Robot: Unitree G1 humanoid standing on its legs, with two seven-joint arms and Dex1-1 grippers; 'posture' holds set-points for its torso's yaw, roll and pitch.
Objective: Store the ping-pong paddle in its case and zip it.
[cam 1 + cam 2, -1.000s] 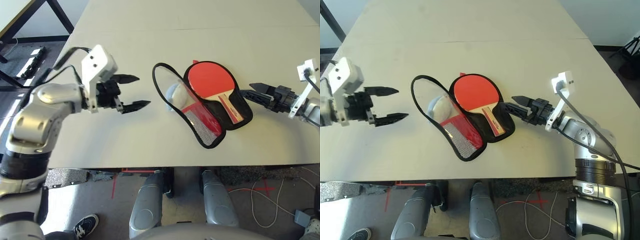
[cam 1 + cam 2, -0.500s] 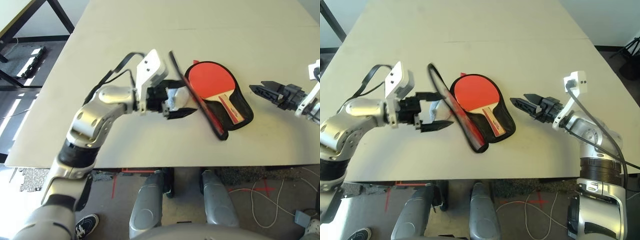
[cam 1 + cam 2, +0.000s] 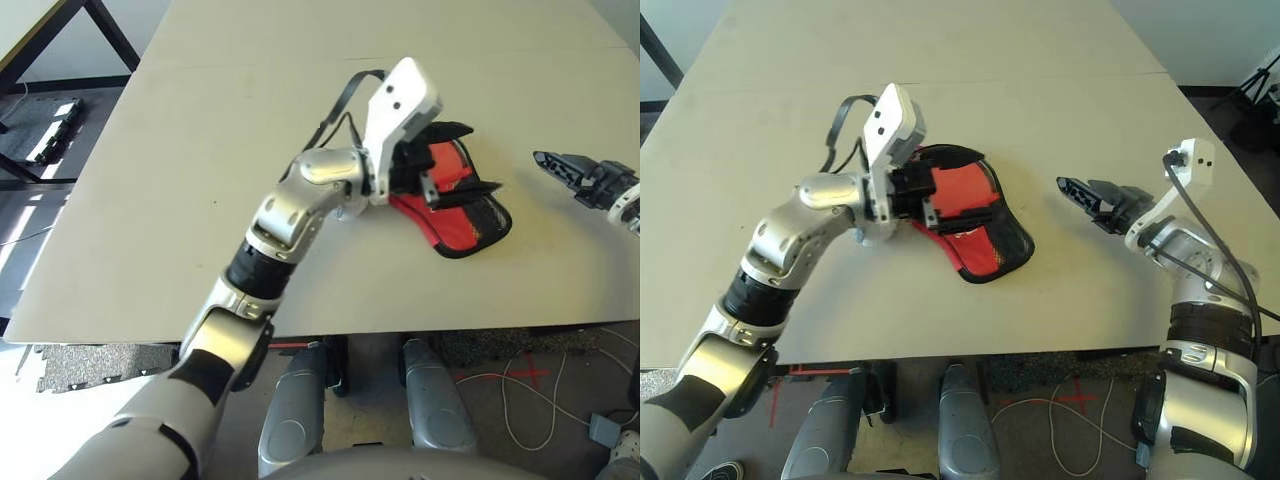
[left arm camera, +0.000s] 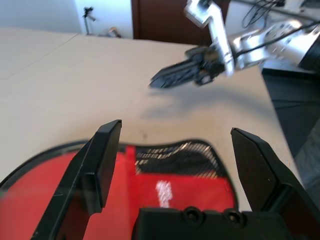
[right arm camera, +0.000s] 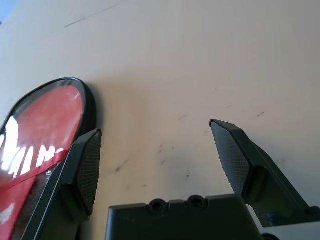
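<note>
From the head views we see the case [image 3: 975, 225] lying closed, red face up, on the counter [image 3: 1060, 130], with our left gripper [image 3: 962, 200] spread wide over it. Our right gripper [image 3: 1088, 195] hovers well apart, empty.

The left wrist view shows open fingers [image 4: 102, 167] above red fabric and mesh.

The right wrist view shows its fingers [image 5: 235, 152] apart beside the case's edge.

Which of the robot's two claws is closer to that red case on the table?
Left. The left end effector hangs open right over the case; the right end effector is open too, off to its side, apart.
</note>
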